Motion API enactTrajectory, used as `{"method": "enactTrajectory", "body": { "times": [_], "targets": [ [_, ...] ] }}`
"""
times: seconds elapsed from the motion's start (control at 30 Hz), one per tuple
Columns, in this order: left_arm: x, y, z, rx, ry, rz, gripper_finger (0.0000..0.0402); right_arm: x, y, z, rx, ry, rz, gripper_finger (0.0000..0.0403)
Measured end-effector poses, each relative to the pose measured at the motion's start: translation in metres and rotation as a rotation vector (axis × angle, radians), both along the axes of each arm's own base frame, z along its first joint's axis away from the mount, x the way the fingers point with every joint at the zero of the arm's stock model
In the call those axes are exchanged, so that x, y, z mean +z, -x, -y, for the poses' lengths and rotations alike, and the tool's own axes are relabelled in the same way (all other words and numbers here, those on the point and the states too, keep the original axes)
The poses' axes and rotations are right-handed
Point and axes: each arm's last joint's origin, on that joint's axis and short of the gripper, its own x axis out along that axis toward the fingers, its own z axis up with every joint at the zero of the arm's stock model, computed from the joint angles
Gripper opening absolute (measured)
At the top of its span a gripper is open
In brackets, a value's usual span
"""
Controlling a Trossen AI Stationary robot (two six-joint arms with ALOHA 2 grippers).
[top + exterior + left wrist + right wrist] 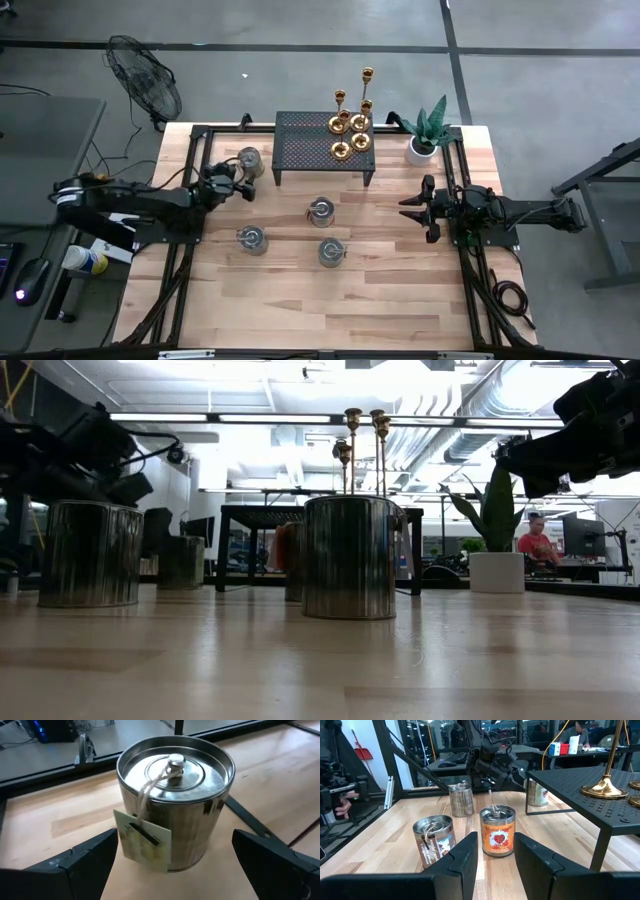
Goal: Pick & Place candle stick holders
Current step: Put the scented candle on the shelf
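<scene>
Wooden table (390,290): left gripper (236,182) fingers apart beside tin (249,160); right gripper (418,208) part-open, empty; centre fingers before closing

candle stick holders (350,125): shiny gold | rack (305,148): black perforated | tins (321,211): silver | table (400,290): pale wood

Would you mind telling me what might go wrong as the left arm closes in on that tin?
The left gripper has open jaws either side of a silver tin whose paper tag hangs toward them; it might get pinched or snag. Also, the tin isn't one of the candle stick holders, which stand on the black rack.
</scene>
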Motion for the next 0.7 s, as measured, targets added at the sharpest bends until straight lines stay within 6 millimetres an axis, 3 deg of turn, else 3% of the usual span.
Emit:
{"method": "enactTrajectory", "body": {
  "times": [0.7],
  "targets": [
    [-0.027,-0.027,-0.012,0.14,-0.053,0.011,0.0383,0.0,0.0,0.0,0.0,0.0,0.0,0.0117]
  ]
}}
